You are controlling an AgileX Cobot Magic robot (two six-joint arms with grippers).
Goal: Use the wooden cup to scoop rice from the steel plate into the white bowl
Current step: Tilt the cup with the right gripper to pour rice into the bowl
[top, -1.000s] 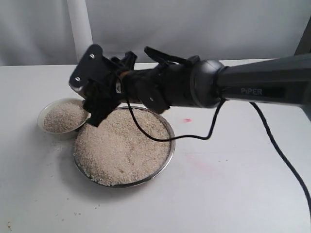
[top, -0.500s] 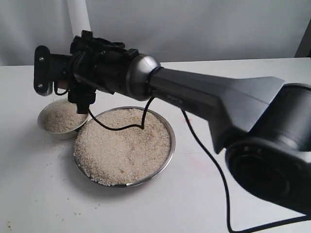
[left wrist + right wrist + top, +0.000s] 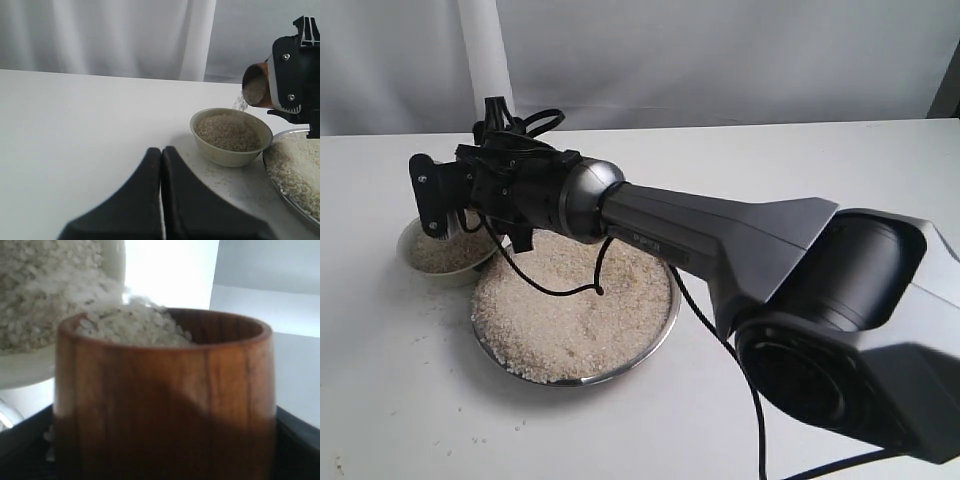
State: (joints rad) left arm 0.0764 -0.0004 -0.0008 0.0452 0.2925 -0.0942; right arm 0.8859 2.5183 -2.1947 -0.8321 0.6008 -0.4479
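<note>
The right gripper (image 3: 282,75) clamps the cup (image 3: 263,74), tipped and spilling rice (image 3: 254,90) over the bowl (image 3: 230,156) at the plate's (image 3: 662,322) ten o'clock. The left gripper (image 3: 161,197) has its jaws together

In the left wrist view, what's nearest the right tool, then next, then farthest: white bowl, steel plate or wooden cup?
1. wooden cup: held in the right tool.
2. white bowl: just under the cup's tipped mouth.
3. steel plate: on the table beside the bowl.
</note>
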